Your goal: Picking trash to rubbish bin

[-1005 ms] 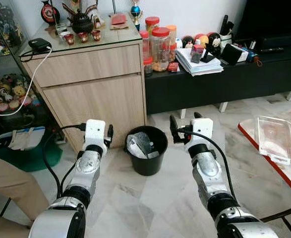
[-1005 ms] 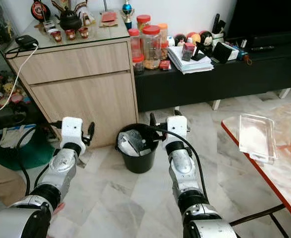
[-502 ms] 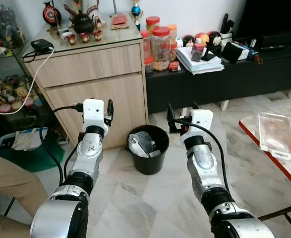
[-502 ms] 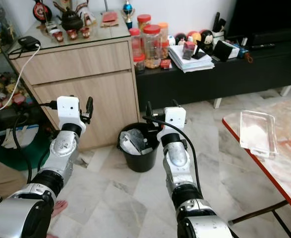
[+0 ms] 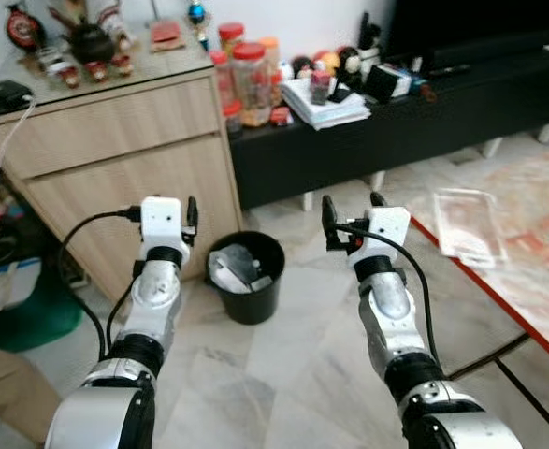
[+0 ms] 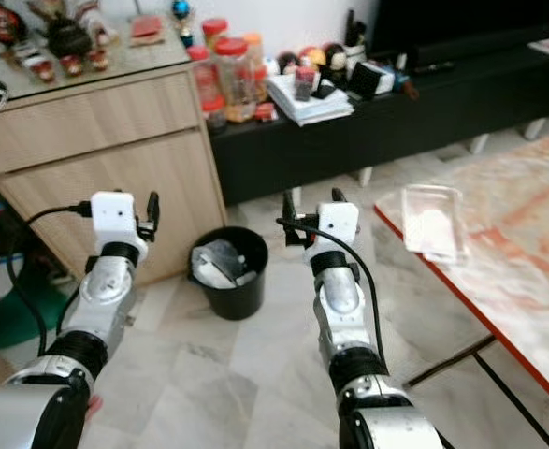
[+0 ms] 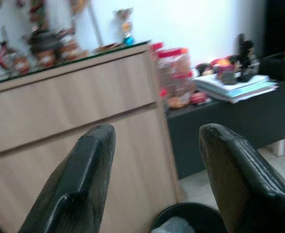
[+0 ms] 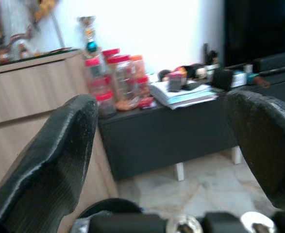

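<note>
From the left eye view, a black rubbish bin stands on the marble floor just in front of a wooden cabinet, with crumpled pale trash already lying inside it. The left gripper is raised beside the bin on the cabinet side, and the right gripper is raised on the bin's other side; neither holds anything. Off to the right, a clear plastic tray lies on a red-edged worktop; it is blurred, so whether it counts as trash cannot be told for sure.

The right eye view shows the same layout, with a low black bench along the wall carrying jars and a stack of papers.

In the left wrist view, the two black fingers stand well apart and empty, with the cabinet front beyond them and the bin's rim low between them.

In the right wrist view, the fingers are likewise spread wide with nothing between them, facing the black bench.

The step in hand looks like a search for the next piece to collect, both arms being free. The next move probably calls for turning toward the worktop, reaching the right gripper to the tray, and closing on its edge before carrying it to the bin.
</note>
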Motion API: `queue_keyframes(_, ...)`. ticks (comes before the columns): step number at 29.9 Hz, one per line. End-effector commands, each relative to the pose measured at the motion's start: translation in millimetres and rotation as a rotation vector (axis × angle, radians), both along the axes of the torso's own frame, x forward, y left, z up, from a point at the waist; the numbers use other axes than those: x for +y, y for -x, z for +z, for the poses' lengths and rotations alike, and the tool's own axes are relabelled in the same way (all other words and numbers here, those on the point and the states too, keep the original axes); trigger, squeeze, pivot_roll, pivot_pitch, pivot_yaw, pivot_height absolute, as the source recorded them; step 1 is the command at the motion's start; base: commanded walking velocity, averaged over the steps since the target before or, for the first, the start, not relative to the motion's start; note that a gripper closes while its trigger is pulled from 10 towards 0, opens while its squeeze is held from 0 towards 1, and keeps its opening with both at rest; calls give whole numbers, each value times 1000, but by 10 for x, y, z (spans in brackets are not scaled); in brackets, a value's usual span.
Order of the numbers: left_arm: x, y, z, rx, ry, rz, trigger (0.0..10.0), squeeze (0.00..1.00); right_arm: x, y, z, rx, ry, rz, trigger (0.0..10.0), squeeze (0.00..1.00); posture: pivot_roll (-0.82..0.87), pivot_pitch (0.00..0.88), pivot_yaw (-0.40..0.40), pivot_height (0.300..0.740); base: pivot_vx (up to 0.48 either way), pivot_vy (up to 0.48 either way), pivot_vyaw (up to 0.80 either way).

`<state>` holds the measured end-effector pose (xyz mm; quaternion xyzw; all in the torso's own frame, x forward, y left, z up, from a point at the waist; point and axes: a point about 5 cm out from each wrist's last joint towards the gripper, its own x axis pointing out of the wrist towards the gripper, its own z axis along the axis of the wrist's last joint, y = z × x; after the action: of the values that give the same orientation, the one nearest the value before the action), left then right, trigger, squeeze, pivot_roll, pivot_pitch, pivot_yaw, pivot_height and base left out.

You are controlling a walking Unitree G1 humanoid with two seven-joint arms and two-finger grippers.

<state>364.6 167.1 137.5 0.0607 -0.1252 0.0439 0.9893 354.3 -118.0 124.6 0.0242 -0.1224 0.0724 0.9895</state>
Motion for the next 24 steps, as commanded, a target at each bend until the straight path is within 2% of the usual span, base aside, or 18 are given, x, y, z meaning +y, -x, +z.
queue_keyframes(1,-39,-17,63,-30,-17,-11,10000,0,46,-27,105,-38,-9,12,10000,0,-95,0,66,740,0,-360,-800)
queue_keyframes(9,-36,-40,121,-47,-16,-6,10000,0,83,-33,142,-51,-12,26,10000,0,-93,0,63,740,0,-451,-800)
queue_keyframes(15,-22,-56,182,-71,11,-14,10000,0,99,-19,142,-57,-22,23,10000,0,-87,0,67,740,0,0,-800)
queue_keyframes(20,-92,-74,234,-86,-4,-33,10000,0,143,7,116,-52,-25,33,10000,0,-87,0,63,740,0,0,-800)
queue_keyframes(24,-123,-79,229,-80,18,-35,10000,0,181,23,150,-78,-36,47,10000,0,-91,0,62,740,0,0,-648)
